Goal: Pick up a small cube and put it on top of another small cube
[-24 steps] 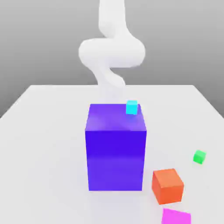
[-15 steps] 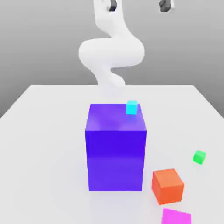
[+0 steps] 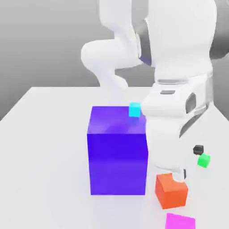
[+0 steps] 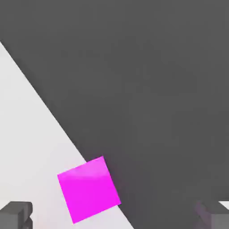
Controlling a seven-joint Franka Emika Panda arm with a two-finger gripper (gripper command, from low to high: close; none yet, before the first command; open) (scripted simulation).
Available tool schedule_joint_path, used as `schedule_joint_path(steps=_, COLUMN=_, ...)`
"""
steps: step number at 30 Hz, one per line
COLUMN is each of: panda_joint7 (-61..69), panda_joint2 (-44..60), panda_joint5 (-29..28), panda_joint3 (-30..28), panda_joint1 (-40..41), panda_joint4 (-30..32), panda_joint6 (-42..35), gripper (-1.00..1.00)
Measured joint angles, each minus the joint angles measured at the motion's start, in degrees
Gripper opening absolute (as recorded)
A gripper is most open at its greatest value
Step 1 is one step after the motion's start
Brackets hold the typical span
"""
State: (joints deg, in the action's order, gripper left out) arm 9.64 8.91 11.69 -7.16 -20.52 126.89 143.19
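1. The plain bright magenta cube (image 3: pixel 180 221) lies on the white table (image 3: pixel 44 134) at the bottom edge of the exterior view, partly cut off by the frame. In the hand view the magenta cube (image 4: pixel 89 188) rests right at the table's edge, with dark floor beyond it.
2. The tiny bright green cube (image 3: pixel 204 160) sits on the table toward the exterior view's right, well apart from the magenta cube and farther back.
3. The orange-red cube (image 3: pixel 171 191) stands between them, just behind the magenta cube and near it, with a gap showing.
4. The two-finger gripper (image 3: pixel 191 162) hangs above the table over the area of the orange-red and green cubes. Its jaws are spread wide and hold nothing. One dark fingertip (image 3: pixel 198 149) shows just above the green cube; whether it touches it cannot be told.
5. In the hand view the two dark fingertips (image 4: pixel 15 214) sit at opposite sides, far apart, with the magenta cube between them but nearer one.
6. A large glossy blue-violet block (image 3: pixel 118 152) stands at the table's middle, to the exterior view's left of the gripper.
7. A tiny cyan cube (image 3: pixel 134 109) rests on the block's top, near its back corner.
8. The white arm (image 3: pixel 179 53) rises behind and above the block.
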Motion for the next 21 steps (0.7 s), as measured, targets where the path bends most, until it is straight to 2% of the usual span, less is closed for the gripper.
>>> schedule_joint_path(steps=6, panda_joint7=6.60, panda_joint2=10.72, panda_joint5=-5.91, panda_joint3=0.78, panda_joint1=-1.51, panda_joint4=-0.78, panda_joint6=3.46, gripper=0.00)
schedule_joint_path(steps=10, panda_joint7=8.33, panda_joint2=18.80, panda_joint5=-6.14, panda_joint3=1.69, panda_joint1=-1.20, panda_joint4=-2.01, panda_joint6=9.31, gripper=0.00)
schedule_joint_path(steps=11, panda_joint7=8.57, panda_joint2=20.41, panda_joint5=-5.89, panda_joint3=1.95, panda_joint1=-1.00, panda_joint4=-2.27, panda_joint6=10.60, gripper=-1.00)
schedule_joint_path(steps=17, panda_joint7=8.74, panda_joint2=21.20, panda_joint5=-5.71, panda_joint3=2.06, panda_joint1=-0.90, panda_joint4=-2.42, panda_joint6=11.06, gripper=-1.00)
schedule_joint_path(steps=21, panda_joint7=8.10, panda_joint2=15.40, panda_joint5=-6.67, panda_joint3=0.99, panda_joint1=-1.80, panda_joint4=-1.41, panda_joint6=6.32, gripper=-1.00)
